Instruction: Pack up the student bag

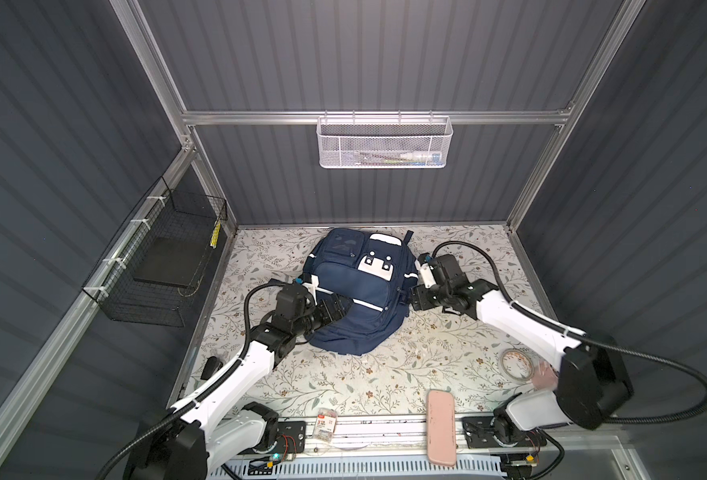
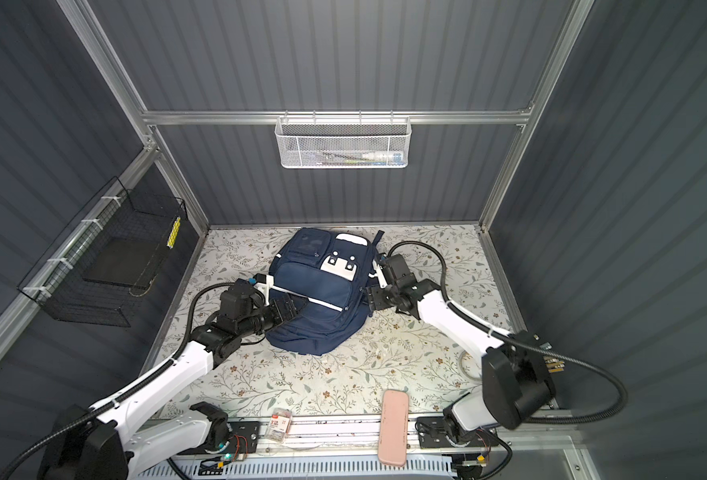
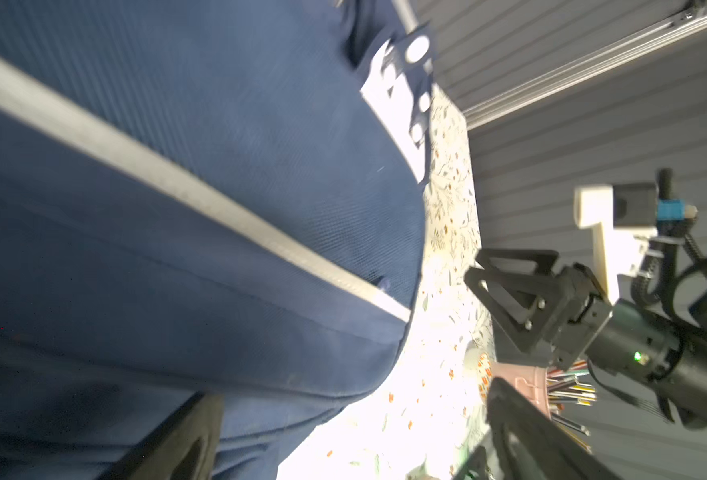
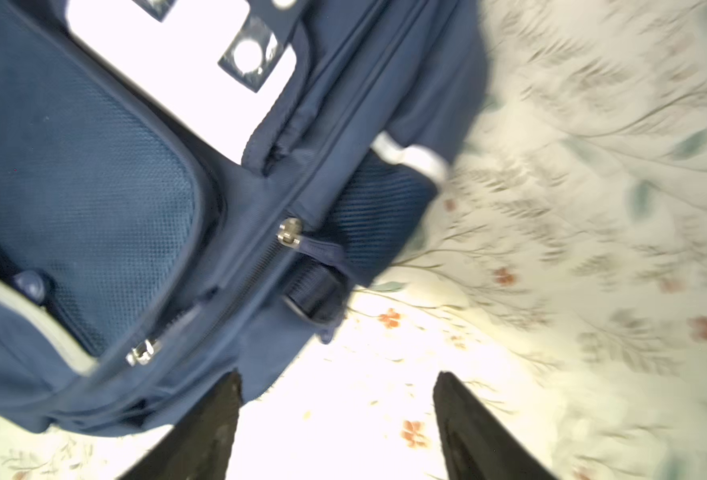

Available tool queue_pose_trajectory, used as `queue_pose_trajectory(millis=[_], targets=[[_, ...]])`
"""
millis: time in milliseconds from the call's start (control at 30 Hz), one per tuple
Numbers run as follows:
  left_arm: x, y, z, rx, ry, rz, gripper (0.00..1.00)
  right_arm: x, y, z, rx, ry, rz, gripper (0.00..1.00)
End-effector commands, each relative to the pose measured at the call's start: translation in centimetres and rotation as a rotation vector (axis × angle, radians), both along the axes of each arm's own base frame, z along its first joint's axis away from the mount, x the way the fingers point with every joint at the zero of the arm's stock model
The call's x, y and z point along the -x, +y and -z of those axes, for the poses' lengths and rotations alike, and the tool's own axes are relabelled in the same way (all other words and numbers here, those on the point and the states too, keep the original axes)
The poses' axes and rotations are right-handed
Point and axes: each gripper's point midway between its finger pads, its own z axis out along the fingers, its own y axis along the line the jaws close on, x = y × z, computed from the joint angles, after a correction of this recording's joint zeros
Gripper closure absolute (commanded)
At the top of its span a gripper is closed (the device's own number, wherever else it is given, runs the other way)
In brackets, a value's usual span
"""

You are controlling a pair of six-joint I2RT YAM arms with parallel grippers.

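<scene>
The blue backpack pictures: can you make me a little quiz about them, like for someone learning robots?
1. True or false: the student bag lies flat on the flowery table.
2. What colour is the long case at the table's front edge? A pink, B green, C yellow.
3. Fill in: the right gripper, beside the bag, has its jaws ____.
Key: 1 true; 2 A; 3 open.
</scene>
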Motion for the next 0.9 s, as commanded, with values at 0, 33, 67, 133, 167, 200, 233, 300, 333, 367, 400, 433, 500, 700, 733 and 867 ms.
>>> queue_pose_trajectory(millis=[0,33,67,133,167,200,233,300,333,367,400,433,500,700,733,867], targets=[[-2.3,4.8,-2.2,-0.347,-0.260,-0.109,0.00,-2.4,-5.6,-3.2,0.079,-0.227,0.189,0.11],[-3.1,5.9,-2.1,-0.438,-0.334,-0.135,0.00,-2.9,-8.1,-3.4,0.085,-0.260,0.275,0.07],[-3.9,6.8,-1.9,-0.524,-0.382,-0.158,0.00,-3.3,-10.1,-3.2,0.078,-0.280,0.335,0.07],[-5.5,9.2,-0.7,-0.675,-0.415,-0.264,0.00,-4.2,-13.6,-2.0,0.022,-0.288,0.417,0.06],[-6.2,10.0,-0.2,-0.726,-0.426,-0.297,0.00,-4.6,-14.6,-1.6,0.006,-0.287,0.429,0.06],[-6.9,10.5,0.9,-0.772,-0.430,-0.307,0.00,-5.0,-15.8,-1.2,0.013,-0.288,0.447,0.06],[-7.7,11.0,2.0,-0.805,-0.430,-0.310,0.00,-5.3,-16.6,-0.8,0.039,-0.295,0.449,0.06],[-9.3,12.5,3.8,-0.861,-0.388,-0.330,0.00,-5.5,-18.0,-0.2,0.108,-0.329,0.458,0.05],[-9.8,13.5,4.6,-0.885,-0.361,-0.344,0.00,-5.5,-18.5,0.1,0.125,-0.355,0.459,0.05],[-10.5,14.5,5.5,-0.907,-0.342,-0.352,0.00,-5.4,-18.9,0.5,0.127,-0.385,0.457,0.05],[-11.0,15.4,6.4,-0.920,-0.338,-0.364,0.00,-5.1,-19.3,0.8,0.126,-0.415,0.466,0.05],[-11.3,16.2,7.0,-0.922,-0.355,-0.374,0.00,-4.9,-19.7,0.8,0.115,-0.454,0.472,0.05],[-11.9,17.3,8.5,-0.904,-0.384,-0.393,0.00,-4.2,-20.1,1.1,0.066,-0.542,0.476,0.05],[-13.4,18.5,10.8,-0.845,-0.367,-0.372,0.00,-4.0,-20.0,2.6,-0.012,-0.643,0.448,0.03],[-13.3,18.9,11.2,-0.811,-0.376,-0.383,0.00,-4.0,-19.9,2.7,-0.009,-0.612,0.443,0.02],[-13.4,18.8,12.0,-0.765,-0.388,-0.346,0.00,-4.5,-20.3,2.9,-0.026,-0.577,0.455,0.01]])
